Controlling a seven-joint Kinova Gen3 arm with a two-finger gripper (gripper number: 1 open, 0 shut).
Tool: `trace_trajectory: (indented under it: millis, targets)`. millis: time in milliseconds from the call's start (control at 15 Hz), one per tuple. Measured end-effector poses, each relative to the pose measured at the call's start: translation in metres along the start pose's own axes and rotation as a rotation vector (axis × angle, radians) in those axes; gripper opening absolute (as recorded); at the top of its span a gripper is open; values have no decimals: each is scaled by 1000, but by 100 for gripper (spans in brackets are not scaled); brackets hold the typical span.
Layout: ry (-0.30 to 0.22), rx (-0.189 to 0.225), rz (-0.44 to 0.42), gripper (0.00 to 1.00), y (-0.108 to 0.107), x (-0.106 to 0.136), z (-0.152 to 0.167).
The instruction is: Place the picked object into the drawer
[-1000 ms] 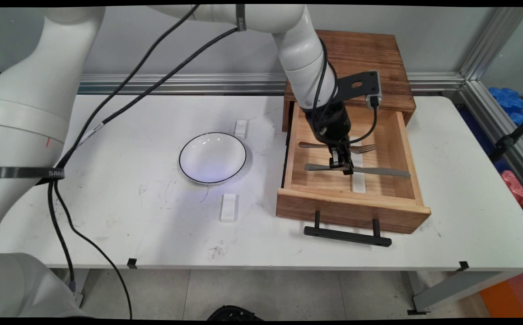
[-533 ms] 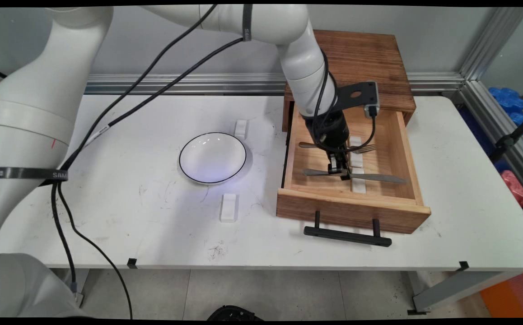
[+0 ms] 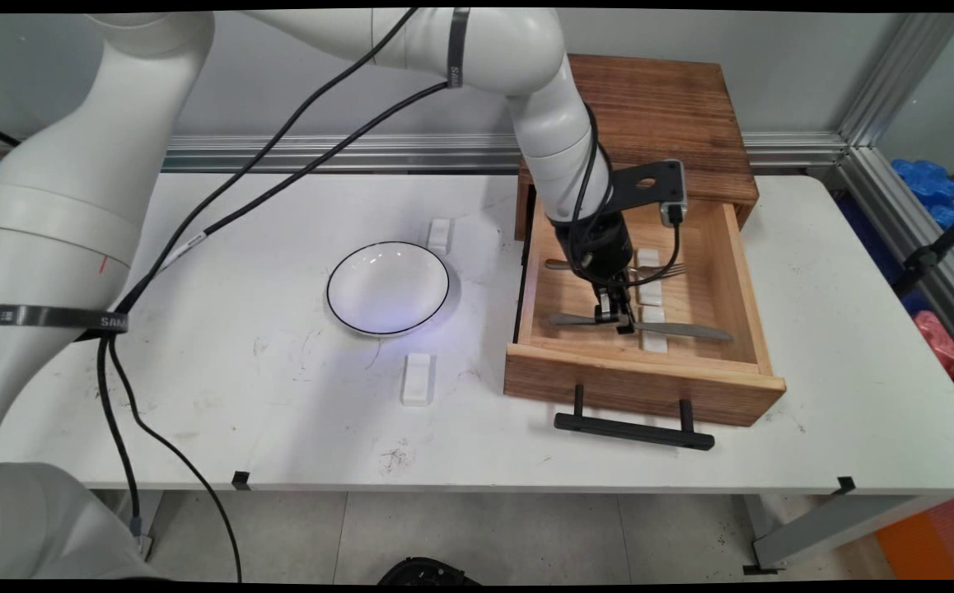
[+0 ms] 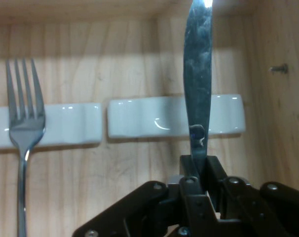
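Observation:
My gripper (image 3: pixel 619 317) (image 4: pixel 199 170) is down inside the open wooden drawer (image 3: pixel 576 379), shut on a metal table knife (image 3: pixel 675 331) (image 4: pixel 198 84). The knife lies nearly level, its blade reaching right over a white cutlery rest (image 3: pixel 652 339) (image 4: pixel 144 123). A metal fork (image 3: pixel 660 270) (image 4: pixel 22 123) lies farther back in the drawer, resting across a second white rest (image 3: pixel 648 257) (image 4: pixel 70 123). In the hand view the knife blade runs up from between the fingers, with the fork to its left.
The drawer sticks out of a wooden cabinet (image 3: pixel 658 107) at the back right; its black handle (image 3: pixel 633 430) faces the near edge. A white bowl with a dark rim (image 3: pixel 388 287) sits mid-table, with small white blocks behind (image 3: pixel 439 235) and in front (image 3: pixel 417 378) of it.
The gripper, still holding the knife, has moved slightly lower; the knife has shifted with it. Fork, bowl and drawer have stayed put.

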Motion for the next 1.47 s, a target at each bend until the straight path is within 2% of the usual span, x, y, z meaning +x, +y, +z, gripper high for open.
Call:
trace_trajectory:
  millis: [1400,1467]
  targets:
    - [20,23,-17,0,1,-6,11]
    - [21,23,-17,100,1,-6,11]
